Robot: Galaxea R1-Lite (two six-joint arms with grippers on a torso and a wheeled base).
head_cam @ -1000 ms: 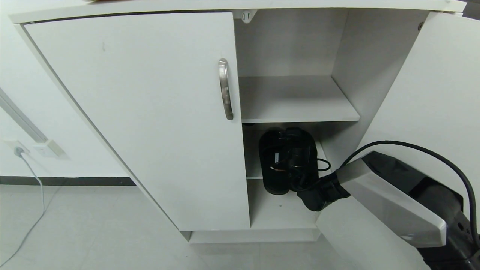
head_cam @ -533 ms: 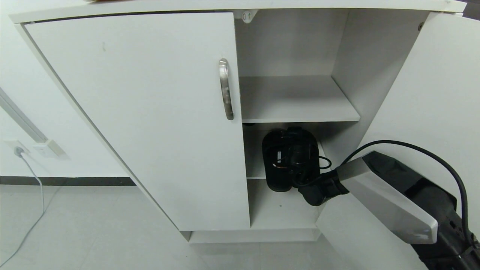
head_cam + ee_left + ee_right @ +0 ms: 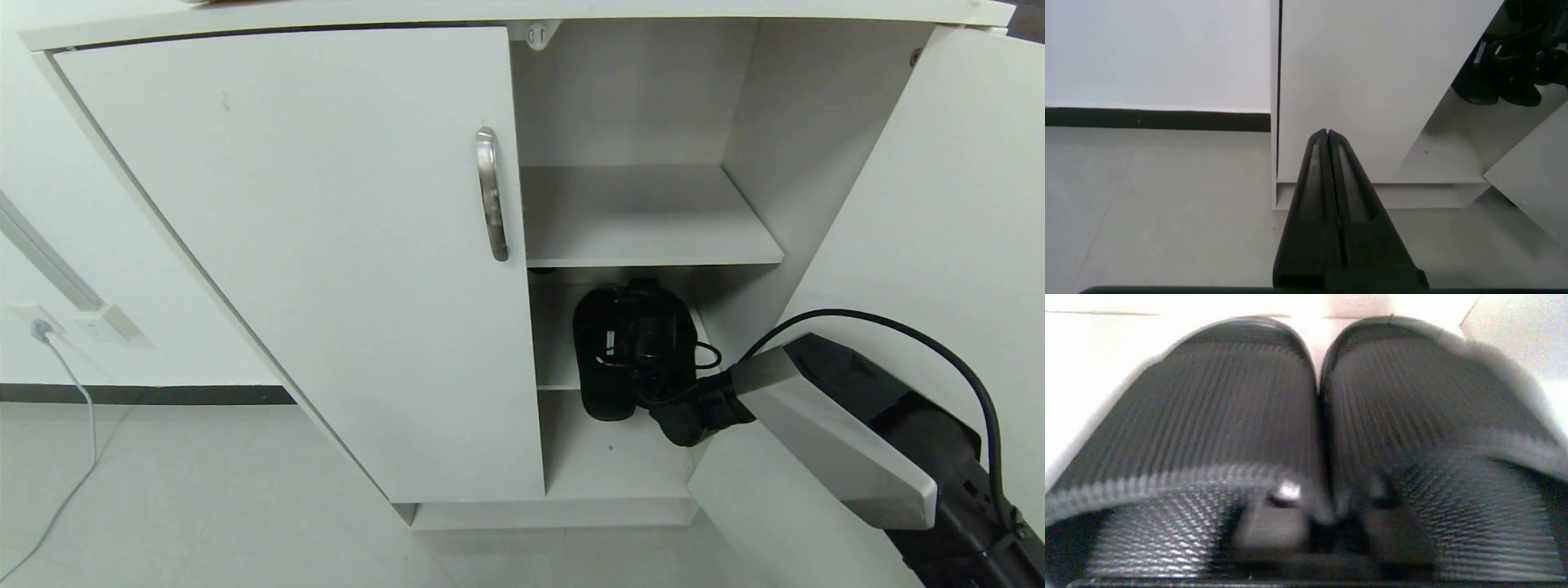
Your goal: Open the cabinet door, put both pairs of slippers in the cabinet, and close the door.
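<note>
The white cabinet has its left door [image 3: 310, 245] closed and its right door [image 3: 939, 204] swung open. A pair of black slippers [image 3: 624, 351] is inside the lower compartment, under the upper shelf [image 3: 645, 216]. My right gripper [image 3: 649, 371] reaches in from the right and is opening at the pair. Up close, the two ribbed slippers [image 3: 1208, 433] lie side by side, their inner edges between the opening fingers of my right gripper [image 3: 1323, 514]. I cannot tell whether they rest on a shelf. My left gripper [image 3: 1327, 135] is shut and empty, low over the floor before the cabinet; from there the slippers [image 3: 1503, 69] show inside it.
A metal handle [image 3: 490, 196] runs down the closed door's edge. The open door stands close beside my right arm. A wall socket [image 3: 37, 327] with a cable sits at the left. Grey tiled floor [image 3: 204, 506] spreads in front of the cabinet.
My right arm has pushed a little farther into the cabinet, carrying the black slippers slightly rightward and deeper. The left gripper's earlier position is not shown.
</note>
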